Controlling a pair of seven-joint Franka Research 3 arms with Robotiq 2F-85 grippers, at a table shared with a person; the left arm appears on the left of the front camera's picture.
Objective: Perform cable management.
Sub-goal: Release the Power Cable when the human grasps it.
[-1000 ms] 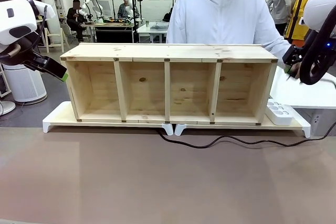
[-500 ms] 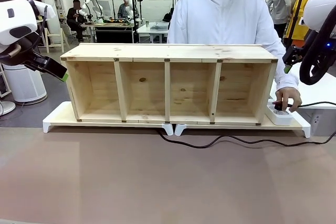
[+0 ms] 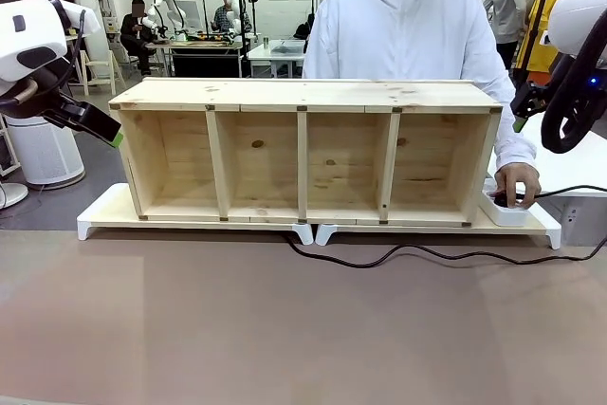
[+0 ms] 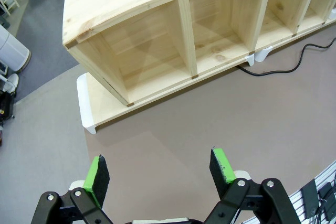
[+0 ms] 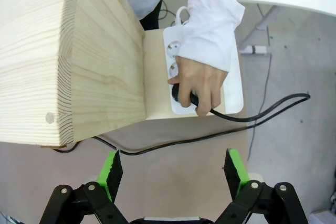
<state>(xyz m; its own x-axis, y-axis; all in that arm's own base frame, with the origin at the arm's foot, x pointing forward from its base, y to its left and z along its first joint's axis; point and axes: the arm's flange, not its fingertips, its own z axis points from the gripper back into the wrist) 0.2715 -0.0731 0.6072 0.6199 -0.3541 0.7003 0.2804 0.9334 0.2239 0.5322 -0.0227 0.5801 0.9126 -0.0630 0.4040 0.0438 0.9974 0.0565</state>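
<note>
With both end effectors open and empty, left (image 4: 160, 169) and right (image 5: 174, 170), I judge I should hold off while the person's hand (image 5: 198, 83) presses the plug into the power strip (image 5: 233, 85), then grasp the cable (image 3: 427, 254) lying slack on the tabletop (image 3: 285, 329) along the shelf's (image 3: 303, 92) front edge.

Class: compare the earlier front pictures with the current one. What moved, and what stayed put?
The person's hand came down from beside the shelf's right end onto the power strip, gripping the cable's plug. The wooden shelf, cable on the table, and both arms stayed put.
</note>
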